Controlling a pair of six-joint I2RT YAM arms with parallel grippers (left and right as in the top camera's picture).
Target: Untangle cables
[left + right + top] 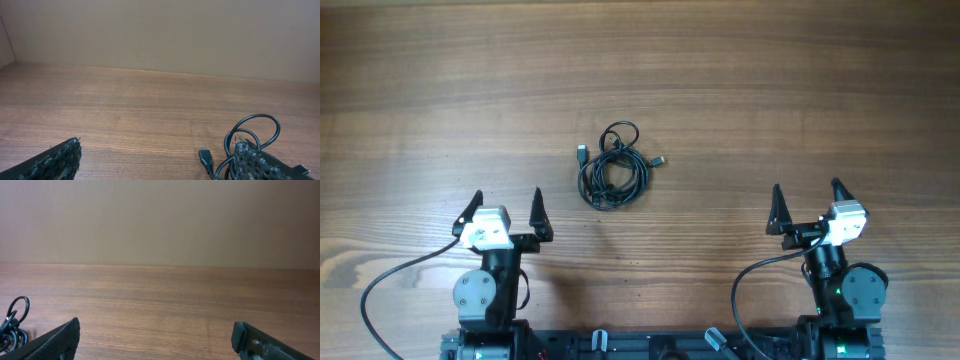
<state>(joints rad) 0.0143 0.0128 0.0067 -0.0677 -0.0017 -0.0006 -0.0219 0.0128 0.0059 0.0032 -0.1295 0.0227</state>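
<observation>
Cables (613, 167) lie in one small tangled coil on the wooden table (770, 70), a little left of the middle and apart from both arms; the thin black loops overlap so closely that separate cords cannot be counted from above; one round loop (620, 133) sticks out on the far side; a dark plug (582, 153) pokes out at the far left of the coil, and a small silver-tipped plug (658, 160) points out to the right.

Left gripper (507, 193) sits nearer than the coil and to its left, fingers spread wide, holding nothing and touching nothing; in its wrist view the cables (245, 134) show at the lower right, partly behind the right-hand finger (252, 160), with the dark plug (206, 157) lying on the wood just left of that finger.

Right gripper (806, 186) sits well to the right of the coil, about as near as the left one; its fingers too are wide apart and empty; its wrist view catches only an edge of the cables (9, 327) at the far left.

Thick black wires (408, 264) curve from each arm toward the near edge.
</observation>
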